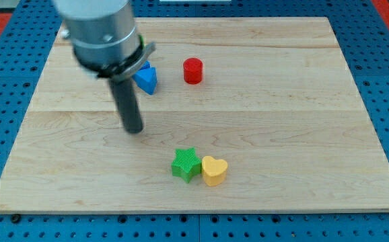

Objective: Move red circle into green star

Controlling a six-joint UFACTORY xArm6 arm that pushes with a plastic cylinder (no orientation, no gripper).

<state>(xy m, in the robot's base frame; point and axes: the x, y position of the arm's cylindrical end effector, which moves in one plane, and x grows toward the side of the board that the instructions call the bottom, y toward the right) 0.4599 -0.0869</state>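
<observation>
- Starting at the view's bottom: green star sits low on the surface, a bit left of centre, with a yellow heart touching or just beside it on the view's right.
- Star's upper side and left side look free; the heart blocks only its right.
- Next up: my tip rests on the surface up and to the left of the star, well apart from it, touching no block.
- No gripper on this rig, so nothing spread or pinching; just a plain dark rod, holding nothing.
- Behind the rod: a blue block, roughly triangular, partly hidden by the arm body, shape not fully clear.
- Farthest: red circle stands alone near the view's top, just right of the blue block, not touching it.
- Key relation: circle lies up and to the right of my tip; star lies almost straight below the circle, slightly left.
- Judgement: my tip is on the wrong side for a push. It sits below the circle, between the circle's row and the star's row, off to the left.
- Next move likely calls for going round to the circle's top side, then pushing down the view toward the star.
- Risk: passing left of the circle could clip the blue block; the right-hand way round looks open.
- Risk: a push that drifts right would hit the heart instead of the star.
- Task not begun, judging by the wide gap between circle and star.
</observation>
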